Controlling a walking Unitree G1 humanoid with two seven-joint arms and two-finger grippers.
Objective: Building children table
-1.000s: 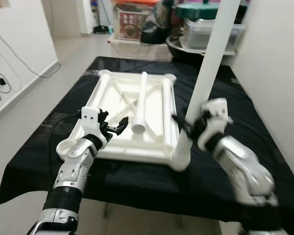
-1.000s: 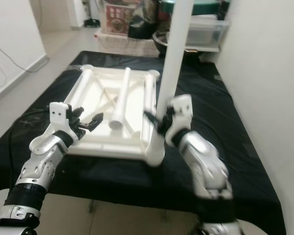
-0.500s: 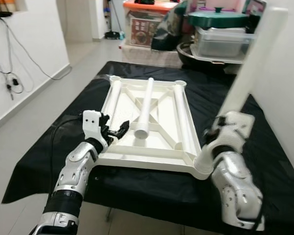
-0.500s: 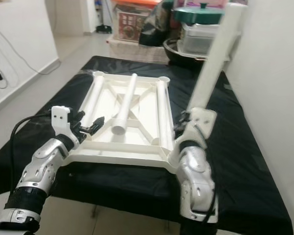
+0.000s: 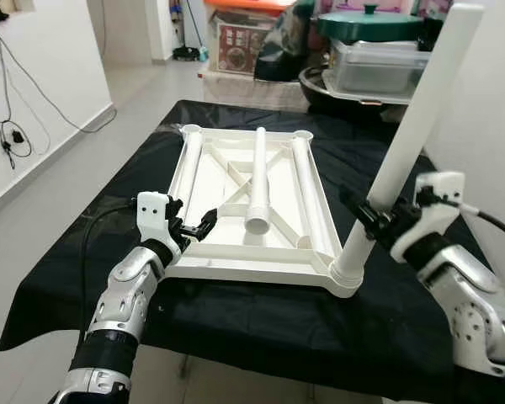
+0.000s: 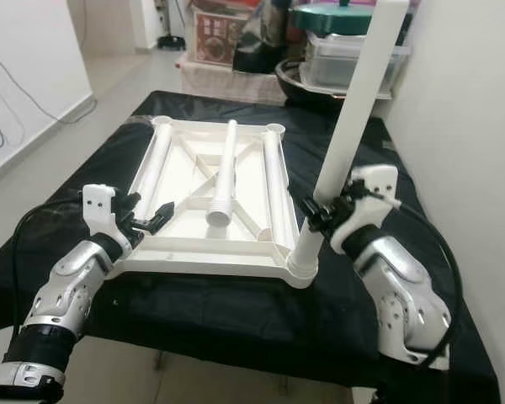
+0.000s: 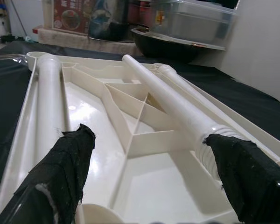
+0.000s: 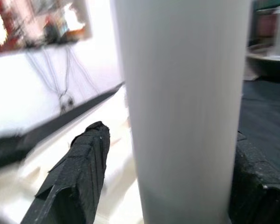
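Black cloth point(image 5: 261, 311) covers the work surface, with storage bins and a lidded pot at its far end and a white wall close on the robot's right.

Right gripper point(image 6: 324, 212): its black fingers point(image 8: 79, 170) bracket the upright table leg point(image 5: 404, 147) low on the shaft, one on either side. Whether they press the leg or merely flank it cannot be judged. This leg stands in the near right corner socket point(image 5: 347, 278) of the upside-down table top point(image 5: 215, 257), leaning slightly toward the wall.

Left gripper point(image 5: 195, 227): spread and empty, its fingertips point(image 7: 67, 154) just above the near left edge of the table top, touching nothing that can be confirmed.

Three further legs lie inside the ribbed underside: one along the left rail point(image 5: 188, 160), one along the right rail point(image 5: 307, 185), and one down the middle point(image 5: 258, 181) with its threaded end toward the robot.

Handling assessment (judged from appearance):
- Parts look like moulded white plastic: light, stiff, glossy, so likely slippery under a light grip.
- A long leg gives leverage; a hold near the socket end should limit wobble and side load on the thread.
- The table top will probably slide on the cloth when a leg is turned, so bracing its near rim is advisable.
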